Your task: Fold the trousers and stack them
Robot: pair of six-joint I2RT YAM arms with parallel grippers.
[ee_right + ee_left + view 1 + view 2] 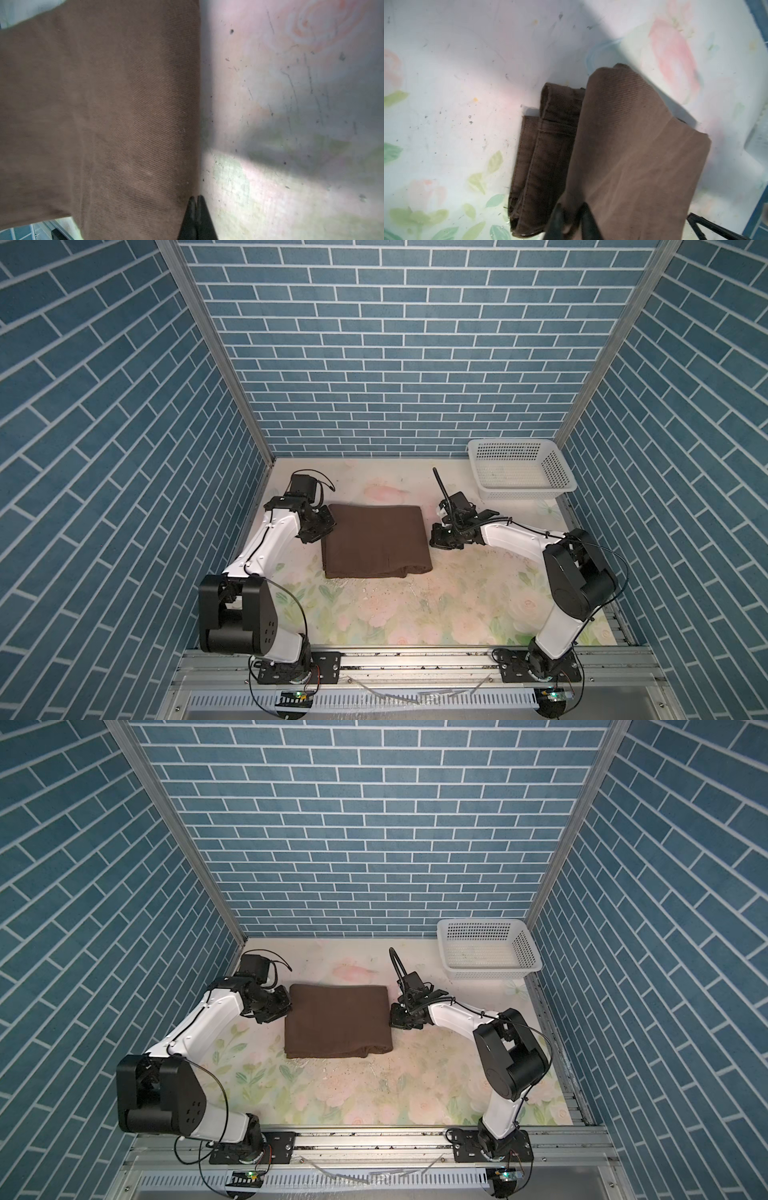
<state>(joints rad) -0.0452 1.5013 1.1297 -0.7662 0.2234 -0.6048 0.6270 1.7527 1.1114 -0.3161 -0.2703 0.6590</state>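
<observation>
The trousers (374, 541) lay folded into a neat brown rectangle on the counter (415, 614), between the two arms. The left end effector (572, 218) stood parted astride one edge. The right end effector (196, 205) was clenched empty beside the opposite edge. Folding looked done; stacking, I judged, called for lifting the bundle without spilling its layers.

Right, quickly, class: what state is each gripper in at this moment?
Left gripper: open, over the edge of the trousers, not clamped on them.
Right gripper: closed, tips at the trousers' edge, nothing visibly held.
</observation>
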